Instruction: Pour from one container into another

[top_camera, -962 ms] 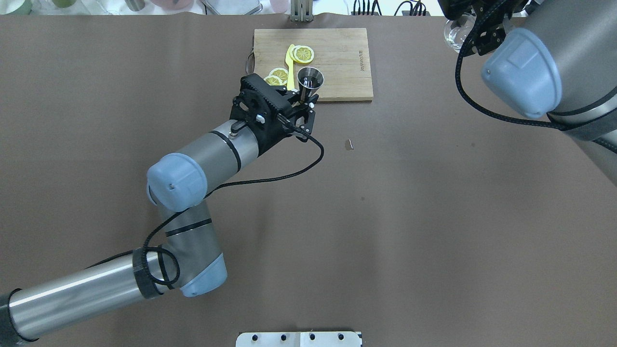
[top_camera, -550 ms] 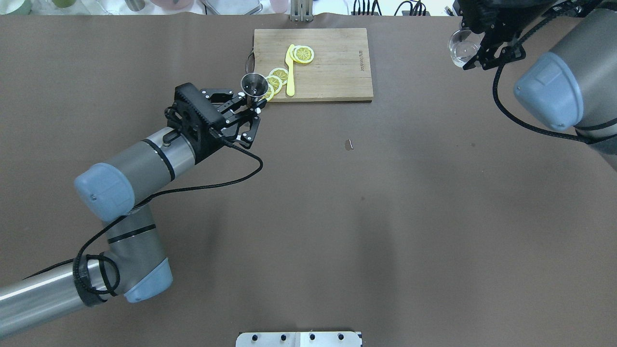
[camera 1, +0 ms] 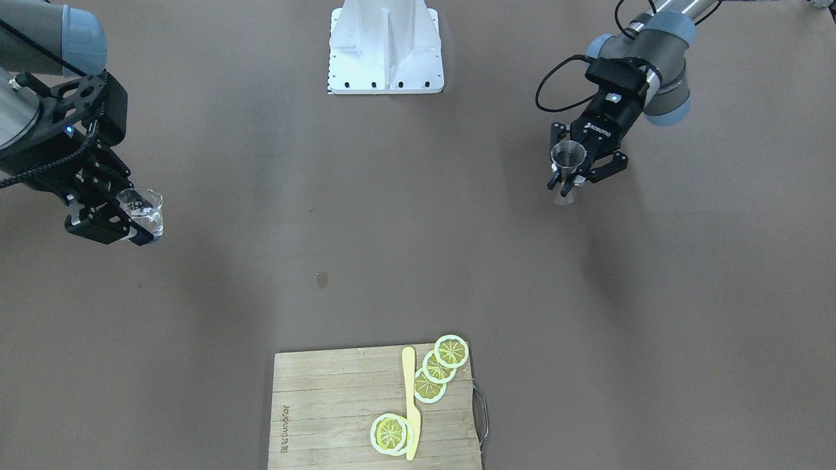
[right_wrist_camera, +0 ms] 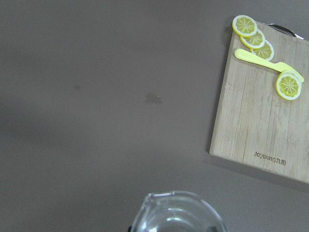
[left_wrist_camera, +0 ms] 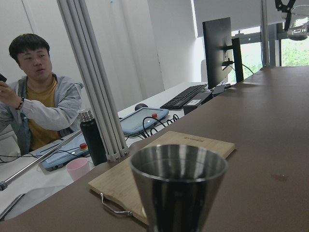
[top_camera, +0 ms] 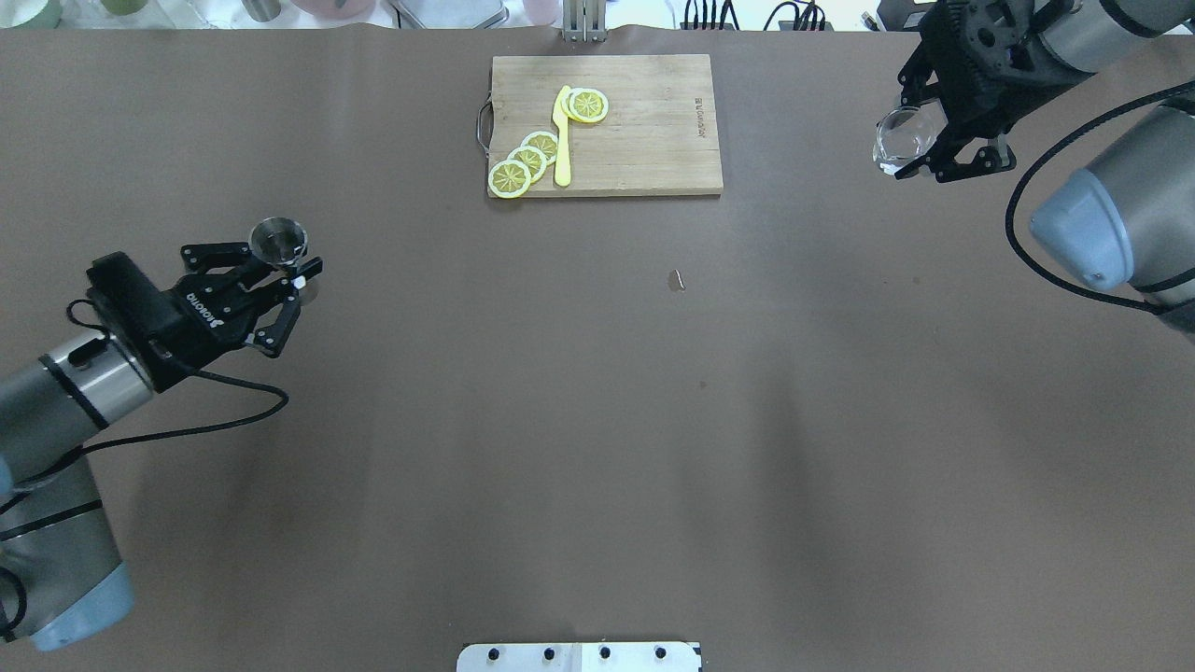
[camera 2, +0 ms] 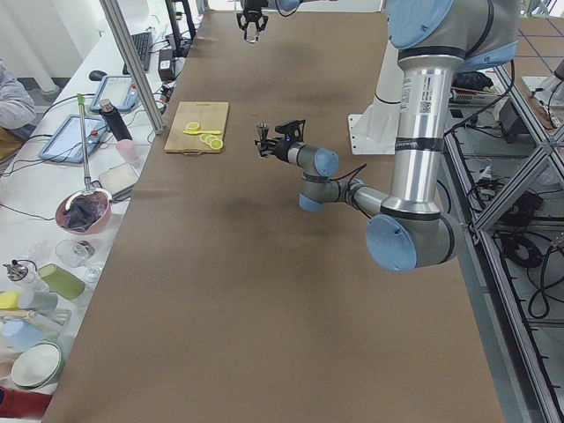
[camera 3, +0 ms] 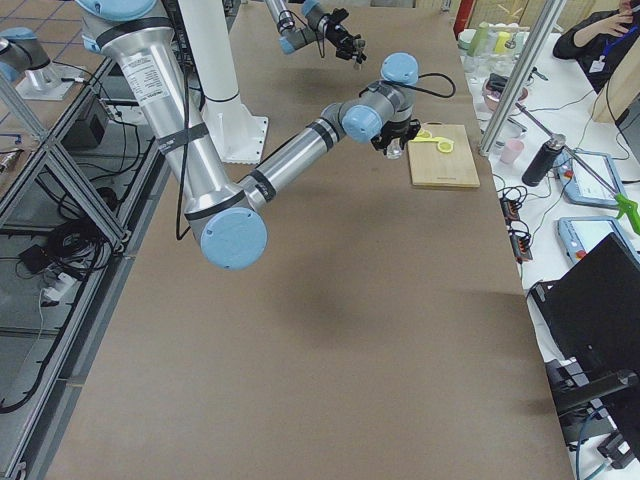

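The silver hourglass jigger (top_camera: 280, 241) stands upright above the table's left side, and my left gripper (top_camera: 297, 273) is shut on its narrow waist. In the front-facing view the jigger (camera 1: 567, 158) sits at the right in that gripper (camera 1: 569, 180). The left wrist view shows its open upper cone (left_wrist_camera: 178, 186) close up. The clear glass cup (top_camera: 898, 142) hangs at the far right, level with the board, with my right gripper (top_camera: 920, 140) shut on it. The right wrist view shows only the cup's rim and pouring lip (right_wrist_camera: 181, 215). The two containers are far apart.
A wooden cutting board (top_camera: 653, 131) with lemon slices (top_camera: 527, 161) and a yellow knife (top_camera: 563, 140) lies at the back centre. A small stain (top_camera: 677, 279) marks the brown table cover. A person (left_wrist_camera: 36, 104) sits beyond the table's far edge.
My left arm has swung left and back from the cutting board, carrying the jigger. My right gripper has come slightly nearer with the glass cup.
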`<state>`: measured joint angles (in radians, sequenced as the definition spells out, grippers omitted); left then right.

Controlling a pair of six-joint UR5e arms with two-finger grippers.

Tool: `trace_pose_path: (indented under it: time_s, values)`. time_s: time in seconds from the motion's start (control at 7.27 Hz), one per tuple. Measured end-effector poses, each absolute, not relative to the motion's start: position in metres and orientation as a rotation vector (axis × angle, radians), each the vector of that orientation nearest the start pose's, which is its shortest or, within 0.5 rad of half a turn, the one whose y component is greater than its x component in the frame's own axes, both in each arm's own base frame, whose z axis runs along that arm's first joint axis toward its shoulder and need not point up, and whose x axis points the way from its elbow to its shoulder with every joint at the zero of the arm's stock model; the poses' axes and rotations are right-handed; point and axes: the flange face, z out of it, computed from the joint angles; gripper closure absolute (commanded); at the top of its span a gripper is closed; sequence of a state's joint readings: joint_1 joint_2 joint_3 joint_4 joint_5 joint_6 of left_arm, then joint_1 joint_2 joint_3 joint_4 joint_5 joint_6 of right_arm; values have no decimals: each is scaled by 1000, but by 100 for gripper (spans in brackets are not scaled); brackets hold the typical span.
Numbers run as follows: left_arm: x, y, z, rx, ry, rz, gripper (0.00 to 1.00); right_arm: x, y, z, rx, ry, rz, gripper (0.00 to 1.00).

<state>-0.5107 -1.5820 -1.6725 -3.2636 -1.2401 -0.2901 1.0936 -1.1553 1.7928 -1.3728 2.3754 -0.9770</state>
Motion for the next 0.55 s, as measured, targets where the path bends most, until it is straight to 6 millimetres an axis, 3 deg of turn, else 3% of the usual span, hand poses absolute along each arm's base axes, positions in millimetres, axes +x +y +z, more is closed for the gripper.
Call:
trace_pose_path:
  time_s: [0.28, 0.55]
  values:
    - [256, -339, 496, 1526, 910, 255, 100, -236, -585, 338, 1152, -644, -1613, 100]
    - [195, -305, 576, 1485, 916, 223, 100, -241, -589, 383, 1207, -683, -1582, 100]
